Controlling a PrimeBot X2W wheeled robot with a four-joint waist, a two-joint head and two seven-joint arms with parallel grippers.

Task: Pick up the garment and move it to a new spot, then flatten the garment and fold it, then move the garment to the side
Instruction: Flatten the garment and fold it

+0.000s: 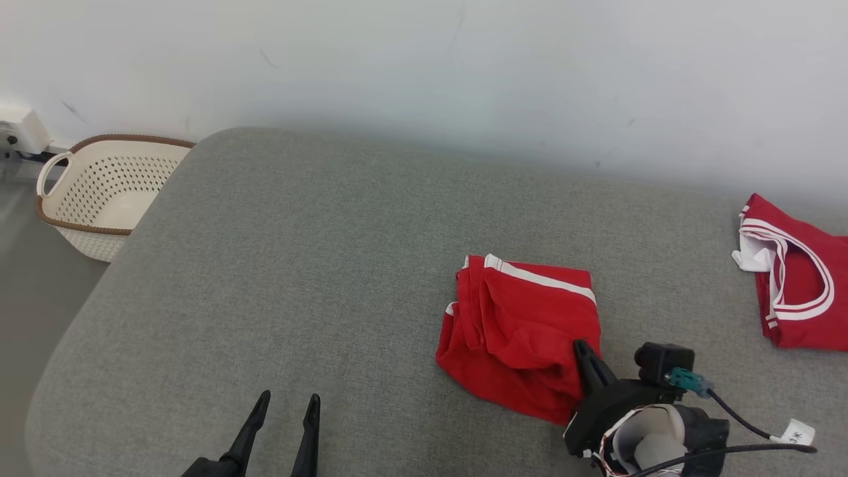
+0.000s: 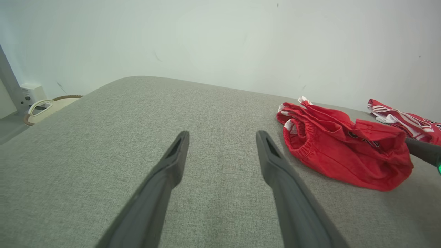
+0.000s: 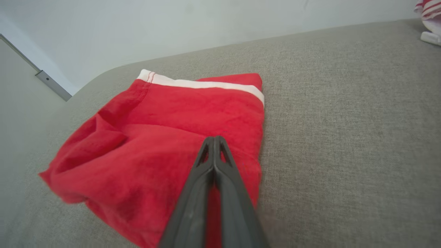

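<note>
Nearest the camera, the robot's left gripper (image 1: 289, 397) hovers over bare grey cushion (image 1: 298, 265) at the lower left, its two dark fingers spread wide and holding nothing. To the right, the right gripper (image 3: 214, 139) reaches forward with its fingers pressed tight together on the near right corner of the garment (image 1: 517, 324), seemingly with no cloth caught between them, though the right wrist view does not make that certain.

The garment, red with a white band along its far edge, lies right of centre on the cushion as a rough, folded packet. Its left side is bunched into soft ridges, and an elastic hem shows in the left wrist view.

The cloth looks light, thin and limp. It would likely sag and come unfolded if lifted by one corner, and it may drag on the cushion's coarse weave rather than slide. A surer hold would take all the layers together at the folded edge, or at two corners with both grippers, low to the surface. The fold looks done, so the step in hand appears to be smoothing the packet where it lies.

Farther back, at the right edge of the cushion and well apart from the packet, lies a second red piece (image 1: 801, 291) trimmed in white stripes. Off the far left corner, a pale perforated basket (image 1: 109, 182) with a brown rim stands on the floor. Behind it all rises a plain white wall (image 1: 424, 59).
</note>
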